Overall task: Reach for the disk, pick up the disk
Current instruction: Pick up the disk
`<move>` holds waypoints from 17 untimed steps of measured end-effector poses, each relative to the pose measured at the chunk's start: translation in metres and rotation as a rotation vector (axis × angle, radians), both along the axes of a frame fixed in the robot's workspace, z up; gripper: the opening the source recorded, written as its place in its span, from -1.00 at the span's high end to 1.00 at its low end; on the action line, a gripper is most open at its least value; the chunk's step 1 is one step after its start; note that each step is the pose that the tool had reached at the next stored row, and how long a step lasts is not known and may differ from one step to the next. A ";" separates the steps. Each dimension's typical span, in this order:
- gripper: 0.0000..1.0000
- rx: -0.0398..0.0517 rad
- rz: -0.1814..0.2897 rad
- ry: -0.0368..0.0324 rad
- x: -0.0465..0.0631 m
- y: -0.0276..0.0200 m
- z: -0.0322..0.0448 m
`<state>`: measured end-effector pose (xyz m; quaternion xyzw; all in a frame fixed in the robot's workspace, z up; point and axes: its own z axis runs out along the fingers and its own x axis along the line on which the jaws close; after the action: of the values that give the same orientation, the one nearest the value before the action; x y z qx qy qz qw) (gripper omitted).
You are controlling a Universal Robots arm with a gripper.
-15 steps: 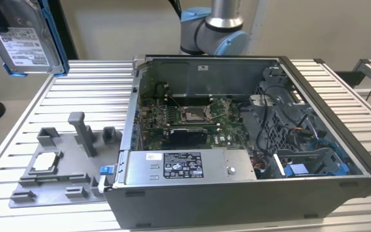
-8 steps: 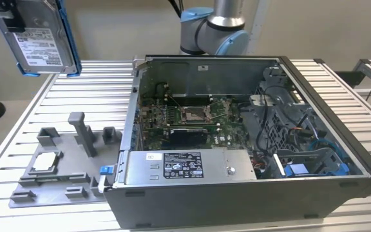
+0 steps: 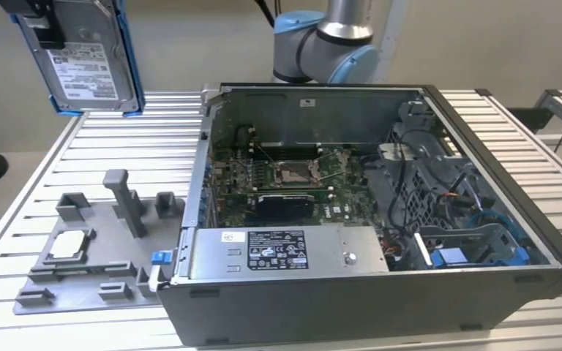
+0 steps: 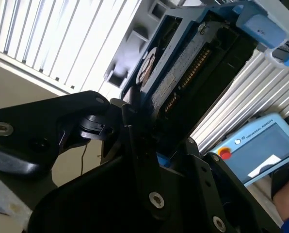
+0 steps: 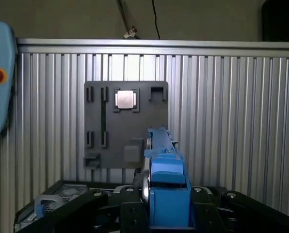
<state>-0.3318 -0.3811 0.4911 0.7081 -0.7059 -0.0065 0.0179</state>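
Ribbed aluminium slats make up the tabletop (image 3: 37, 175) I am working over, with a plain pale wall behind. At the exterior view's left, the disk (image 3: 88, 62) hangs in the air well above the tabletop's far left corner. Its long axis is near vertical, its white label faces the camera, and the blue carrier frame runs down both long sides. My gripper (image 3: 39, 16) is pinched onto its upper end. In the first wrist view the black fingers (image 5: 130, 213) press against the two flat faces with the blue frame edge-on between them, so the pickup looks done to me. Below the disk, near the tabletop's left edge, sits a grey fixture tray (image 3: 85, 274) with a small square processor chip (image 3: 66, 246) in one pocket, well apart from the disk. Further right stands the open computer case (image 3: 359, 307), with its power-supply box (image 3: 281, 252) along the near wall. The arm's base (image 3: 325, 44) rises behind the case's far wall.

I judge the disk stiff and fairly dense for its size. The metal faces look smooth, so it could slip under a light squeeze, and it would not take a knock kindly. The flat faces near one end seem the sound place to hold it. I would put no load on the thin plastic frame.
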 end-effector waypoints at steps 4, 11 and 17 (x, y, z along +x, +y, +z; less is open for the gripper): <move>1.00 -0.0022 0.000 0.0004 0.015 0.0000 0.0000; 1.00 -0.0053 0.000 0.0013 0.042 0.0000 0.0000; 1.00 -0.0075 0.000 0.0022 0.066 0.0000 0.0000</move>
<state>-0.2660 -0.3812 0.4911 0.7080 -0.7058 -0.0046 0.0213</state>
